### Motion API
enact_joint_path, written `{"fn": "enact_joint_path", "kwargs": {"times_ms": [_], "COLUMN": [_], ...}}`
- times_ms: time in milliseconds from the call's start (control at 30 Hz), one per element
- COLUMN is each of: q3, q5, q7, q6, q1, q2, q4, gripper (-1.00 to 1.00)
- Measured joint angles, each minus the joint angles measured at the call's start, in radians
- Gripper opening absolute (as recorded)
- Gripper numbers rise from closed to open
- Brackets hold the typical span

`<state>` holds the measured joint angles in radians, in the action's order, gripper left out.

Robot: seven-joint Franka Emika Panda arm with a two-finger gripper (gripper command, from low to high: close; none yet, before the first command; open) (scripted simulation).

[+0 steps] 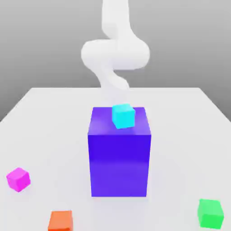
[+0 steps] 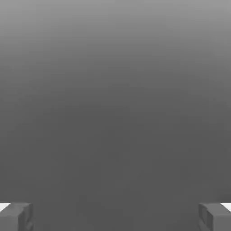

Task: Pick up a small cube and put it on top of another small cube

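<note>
Small magenta cube [image 1: 18, 179] lies on the white worktop [image 1: 185, 140] at the exterior view's left, turned corner-forward and well apart from the big blue-violet block [image 1: 119, 164], atop which a cyan cube [image 1: 123, 116] appears to sit. An orange cube [image 1: 60, 221] lies nearer the camera, a green cube [image 1: 210, 214] at the exterior view's right; which is to bear the stack is unclear. The white arm [image 1: 115, 54] rises beyond the block, so a low, direct reach could strike it and topple the cyan cube. In the hand view, the hand [image 2: 115, 217] is released, its two fingers spread wide with nothing between them. Closing on the magenta cube's corners, should the wrist go unturned, could spin it away; an off-centre release could tip the stack.
</note>
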<state>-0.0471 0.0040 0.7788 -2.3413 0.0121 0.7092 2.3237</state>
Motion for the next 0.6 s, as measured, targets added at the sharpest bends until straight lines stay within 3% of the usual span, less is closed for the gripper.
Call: {"fn": "enact_joint_path", "kwargs": {"times_ms": [333,600], "q3": [-0.197,-0.329], "q5": [0.051,0.146], "q7": [-0.112,-0.238], "q6": [-0.168,-0.297], "q1": [0.061,0.149], "q2": [-0.364,-0.658], "q4": [0.096,0.170], "gripper": [0.00,0.00]}}
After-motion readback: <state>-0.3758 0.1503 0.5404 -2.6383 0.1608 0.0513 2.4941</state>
